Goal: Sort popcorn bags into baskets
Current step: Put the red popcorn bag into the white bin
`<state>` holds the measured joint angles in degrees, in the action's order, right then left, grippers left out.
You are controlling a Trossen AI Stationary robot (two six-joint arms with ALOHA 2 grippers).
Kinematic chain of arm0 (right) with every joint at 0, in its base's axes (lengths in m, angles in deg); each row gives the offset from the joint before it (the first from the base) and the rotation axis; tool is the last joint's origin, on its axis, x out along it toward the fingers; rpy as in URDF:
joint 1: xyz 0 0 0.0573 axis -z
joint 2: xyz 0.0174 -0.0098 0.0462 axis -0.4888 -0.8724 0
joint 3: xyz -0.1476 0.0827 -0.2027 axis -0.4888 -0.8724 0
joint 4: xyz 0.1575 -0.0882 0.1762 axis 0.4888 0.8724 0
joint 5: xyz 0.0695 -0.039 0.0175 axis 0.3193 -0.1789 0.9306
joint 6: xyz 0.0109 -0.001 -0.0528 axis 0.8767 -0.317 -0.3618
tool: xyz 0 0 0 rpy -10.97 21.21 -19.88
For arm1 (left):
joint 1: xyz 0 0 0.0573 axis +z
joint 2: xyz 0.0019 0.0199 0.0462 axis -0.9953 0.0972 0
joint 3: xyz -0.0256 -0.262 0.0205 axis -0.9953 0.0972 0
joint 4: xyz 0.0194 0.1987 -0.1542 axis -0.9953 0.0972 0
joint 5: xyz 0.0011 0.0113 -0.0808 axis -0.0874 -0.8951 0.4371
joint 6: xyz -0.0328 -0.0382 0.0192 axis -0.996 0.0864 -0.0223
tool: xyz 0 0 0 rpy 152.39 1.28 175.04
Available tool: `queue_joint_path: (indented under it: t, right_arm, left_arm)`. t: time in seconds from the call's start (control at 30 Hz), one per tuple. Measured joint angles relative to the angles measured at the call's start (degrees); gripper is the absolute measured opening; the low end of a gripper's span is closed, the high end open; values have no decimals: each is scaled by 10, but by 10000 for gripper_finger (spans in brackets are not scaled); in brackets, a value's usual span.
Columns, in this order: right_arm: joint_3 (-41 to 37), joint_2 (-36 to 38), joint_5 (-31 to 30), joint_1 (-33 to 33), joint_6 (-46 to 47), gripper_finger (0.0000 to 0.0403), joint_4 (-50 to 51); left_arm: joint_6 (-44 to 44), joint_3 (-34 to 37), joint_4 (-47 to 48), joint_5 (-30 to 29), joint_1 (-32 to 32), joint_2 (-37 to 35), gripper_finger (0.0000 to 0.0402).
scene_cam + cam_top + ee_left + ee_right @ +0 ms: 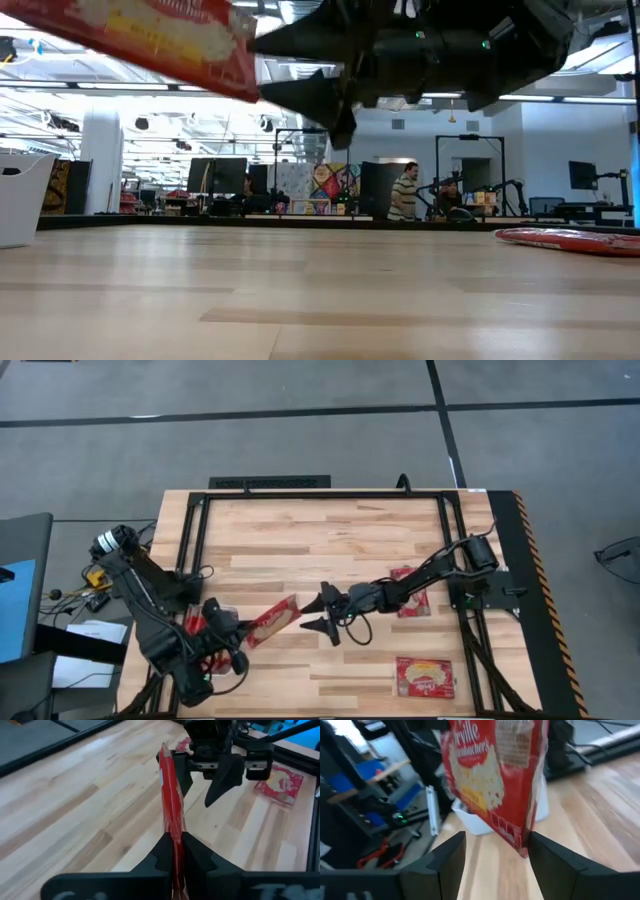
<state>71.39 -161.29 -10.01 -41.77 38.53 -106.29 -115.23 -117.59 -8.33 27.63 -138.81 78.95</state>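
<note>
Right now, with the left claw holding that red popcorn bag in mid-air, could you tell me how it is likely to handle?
The popcorn bag, pinched at one end by the left claw, juts out nearly straight, so it seems fairly stiff and light. It is thin and flat, so it should not roll. The open right claw faces its free end; the glossy wrapper may slip.

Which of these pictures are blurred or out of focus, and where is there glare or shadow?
High view: even light, sharp, soft shadows under both arms. Low view: the held bag and the right gripper are close and dark against bright ceiling lights. Left wrist view: the left gripper is soft, shut on the bag. Right wrist view: bag and background are blurred; the tray looks washed out.
</note>
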Motion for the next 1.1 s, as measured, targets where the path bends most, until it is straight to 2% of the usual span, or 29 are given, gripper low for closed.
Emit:
queue_joint_path:
  t: [0.13, 0.23, 0.47, 0.63, 0.8, 0.93, 1.1]
  right_arm:
    - [0, 1, 32, 7, -17, 230, -18]
    - [0, 6, 36, 11, -29, 211, -25]
    - [5, 3, 30, 22, -34, 112, -19]
    - [5, 3, 36, 21, -46, 70, -20]
    - [6, 3, 76, 21, -92, 19, -18]
    - [15, 2, 99, 23, -145, 8, 11]
    - [30, 2, 126, 29, -193, 4, 76]
  left_arm:
    - [-2, 0, -6, -7, -5, 0, 4]
    - [3, 0, -14, -4, -5, 0, 5]
    - [56, 0, -53, -15, -5, -3, 5]
    - [78, 0, -67, -24, -5, -3, 5]
    - [71, 0, -72, -10, 5, -3, 10]
    - [61, 0, -73, 31, 23, -3, 39]
    - [91, 0, -84, 94, 62, -3, 105]
